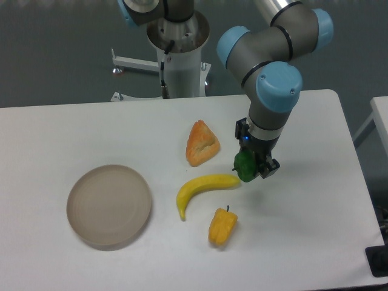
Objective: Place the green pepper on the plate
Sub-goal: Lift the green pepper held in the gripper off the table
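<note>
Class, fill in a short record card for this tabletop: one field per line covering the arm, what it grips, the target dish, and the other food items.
Arm: gripper pointing down over the table's right half
Jaws: closed around the green pepper
Green pepper position: at the banana's right tip, whether lifted or resting cannot be told
Plate: front left, nothing on it
Banana: centre, curved
Yellow pepper: in front of the banana
Orange wedge: behind the banana
Table: white

On my counter (73,127) lie a banana (203,188), a yellow pepper (222,226) and an orange wedge (201,144)
</note>
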